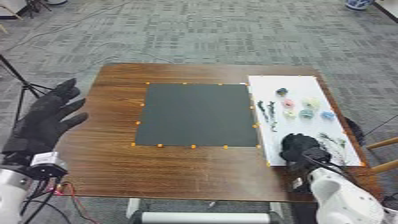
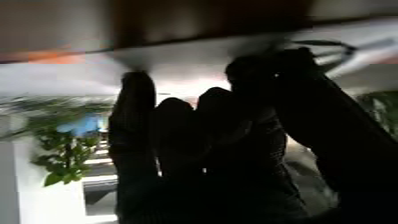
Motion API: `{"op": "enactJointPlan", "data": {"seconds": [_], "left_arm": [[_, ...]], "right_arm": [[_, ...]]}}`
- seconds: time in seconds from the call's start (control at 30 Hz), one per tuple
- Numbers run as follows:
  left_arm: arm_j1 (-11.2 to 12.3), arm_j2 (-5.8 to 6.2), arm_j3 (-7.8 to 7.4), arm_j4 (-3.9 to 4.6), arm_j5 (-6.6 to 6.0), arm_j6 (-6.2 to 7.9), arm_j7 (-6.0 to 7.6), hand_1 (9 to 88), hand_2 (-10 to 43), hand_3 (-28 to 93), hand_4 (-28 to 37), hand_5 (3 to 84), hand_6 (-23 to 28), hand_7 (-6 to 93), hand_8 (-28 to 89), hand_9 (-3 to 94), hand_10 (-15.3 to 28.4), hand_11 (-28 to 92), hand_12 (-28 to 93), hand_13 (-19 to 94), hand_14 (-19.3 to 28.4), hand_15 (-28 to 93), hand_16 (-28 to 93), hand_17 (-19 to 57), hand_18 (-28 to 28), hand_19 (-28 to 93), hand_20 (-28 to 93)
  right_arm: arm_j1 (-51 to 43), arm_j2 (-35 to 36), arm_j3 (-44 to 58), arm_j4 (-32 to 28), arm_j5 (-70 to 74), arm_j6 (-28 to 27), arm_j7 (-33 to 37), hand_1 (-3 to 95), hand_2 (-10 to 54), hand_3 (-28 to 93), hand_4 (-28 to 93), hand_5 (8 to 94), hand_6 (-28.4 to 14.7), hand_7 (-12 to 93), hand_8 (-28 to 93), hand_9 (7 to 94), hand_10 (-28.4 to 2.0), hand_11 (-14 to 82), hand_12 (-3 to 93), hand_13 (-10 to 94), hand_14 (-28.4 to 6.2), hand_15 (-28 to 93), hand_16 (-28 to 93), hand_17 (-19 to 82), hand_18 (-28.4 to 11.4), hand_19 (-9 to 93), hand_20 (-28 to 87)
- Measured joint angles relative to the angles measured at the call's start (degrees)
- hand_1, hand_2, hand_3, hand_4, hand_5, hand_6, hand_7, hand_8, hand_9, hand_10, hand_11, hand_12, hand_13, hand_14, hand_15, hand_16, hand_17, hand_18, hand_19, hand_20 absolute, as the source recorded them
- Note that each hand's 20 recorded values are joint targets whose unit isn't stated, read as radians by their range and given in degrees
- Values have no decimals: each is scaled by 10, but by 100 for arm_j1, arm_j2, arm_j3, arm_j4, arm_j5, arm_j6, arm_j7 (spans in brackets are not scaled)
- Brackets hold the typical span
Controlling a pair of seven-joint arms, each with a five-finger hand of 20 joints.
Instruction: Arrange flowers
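On the right of the head view lies a white board [image 1: 274, 86] with a dark flower [image 1: 282, 92], pink flower [image 1: 288, 103], cream flower [image 1: 311, 103], blue flower [image 1: 328, 115], dark leafy stems [image 1: 272, 120] and thin green sprigs [image 1: 336, 145]. My right hand [image 1: 300, 146] is low over its near part, left of the sprigs. In the right wrist view, thumb and finger of my right hand [image 2: 222, 135] meet at their tips, pinching a thin dark stem [image 2: 349, 49] that loops out beside them. My left hand [image 1: 53, 117] is beyond the table's left edge, fingers straight.
A black mat [image 1: 195, 115] with orange tabs round its edge lies in the middle of the brown table [image 1: 111, 115]. A tripod [image 1: 22, 85] stands at the left, and a wooden chair [image 1: 384, 150] at the right. Cables hang beside the left arm.
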Motion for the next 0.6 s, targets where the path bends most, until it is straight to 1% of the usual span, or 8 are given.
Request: {"op": "enactJointPlan", "data": {"seconds": [0.07, 0.17, 0.23, 0.33, 0.4, 0.5, 0.6], "left_arm": [[2, 4, -72, -5, -2, 18, 3, 270, -88, 651, -283, 159, -7, 198, -94, 117, 72, 173, 235, 44, 107, 397, -37, -116, 204, 380, 87], [-6, 23, -145, -7, -2, 27, 11, 269, -88, 652, -283, 160, -7, 199, -94, 118, 73, 172, 235, 44, 106, 396, -36, -116, 204, 380, 87], [-16, 37, -183, -10, -2, 34, 21, 269, -89, 653, -283, 160, -7, 198, -95, 118, 73, 173, 235, 45, 106, 395, -36, -116, 204, 379, 87], [-47, 71, -241, -11, -2, 45, 27, 270, -90, 651, -283, 161, -8, 200, -95, 119, 73, 172, 235, 46, 107, 395, -36, -116, 204, 379, 87], [-96, 110, -249, -9, -2, 46, 27, 269, -92, 653, -283, 161, -8, 199, -96, 120, 73, 171, 235, 46, 107, 394, -36, -116, 204, 378, 87], [-243, 218, -235, 27, -5, 38, 22, 270, -92, 651, -283, 161, -8, 199, -95, 120, 73, 171, 235, 47, 107, 393, -35, -116, 204, 376, 87], [-441, 402, -206, 108, -13, 13, 2, 269, -92, 650, -283, 162, -9, 201, -96, 121, 72, 170, 235, 48, 106, 391, -35, -115, 204, 375, 87]], "right_arm": [[471, 25, -451, -25, 340, 179, -14, 228, 85, 928, -57, 636, 0, 669, 395, 700, -110, 694, 692, 651, -119, 881, 482, 297, -192, 793, 402], [1214, -34, -951, -30, 1072, 265, -144, 227, 94, 922, -49, 640, -3, 672, 398, 705, -110, 698, 692, 656, -118, 882, 484, 300, -193, 798, 403], [1800, -122, -1387, 16, 1480, 498, -282, 227, 95, 920, -46, 641, -3, 672, 399, 706, -110, 699, 691, 656, -118, 882, 485, 300, -194, 799, 402], [2726, -404, -2162, 208, 1625, 1008, -354, 234, 88, 919, -46, 641, -3, 671, 398, 706, -110, 696, 692, 657, -119, 881, 485, 299, -194, 800, 401], [3250, -710, -2527, 406, 1591, 1132, -349, 236, 86, 917, -46, 642, -4, 669, 395, 707, -110, 694, 694, 658, -120, 881, 486, 299, -194, 801, 400], [3919, -1323, -2838, 783, 1520, 1051, -319, 242, 77, 916, -46, 644, -5, 665, 390, 706, -109, 690, 695, 656, -122, 879, 489, 298, -196, 802, 400], [4455, -1847, -3101, 1113, 1467, 858, -256, 242, 70, 917, -32, 648, -6, 662, 382, 707, -111, 685, 693, 655, -123, 879, 489, 296, -197, 803, 400]]}}
